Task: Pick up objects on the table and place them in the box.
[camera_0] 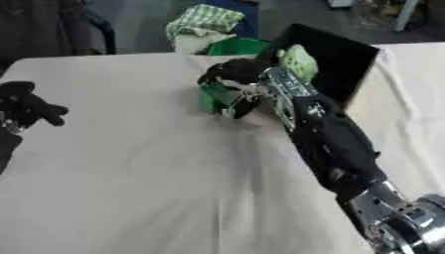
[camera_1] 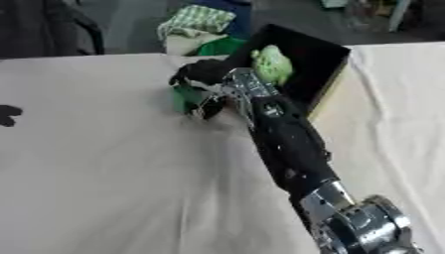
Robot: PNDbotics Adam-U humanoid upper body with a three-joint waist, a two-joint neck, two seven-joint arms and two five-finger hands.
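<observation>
My right arm reaches across the table from the lower right. Its hand (camera_0: 233,74) is curled round a green object (camera_0: 211,97) just left of the black box (camera_0: 347,59). The green object hangs at the hand's underside, close to the tablecloth; I cannot tell if it touches. Inside the box lies a light green object (camera_0: 298,60). My left hand (camera_0: 26,106) rests at the left edge of the left eye view, fingers open and holding nothing.
Beige cloth (camera_0: 130,173) covers the table. Behind the far edge stand a green container (camera_0: 233,46) and a green-and-white checked cloth (camera_0: 205,19). The same cloth-covered table (camera_0: 417,89) continues to the right of the box.
</observation>
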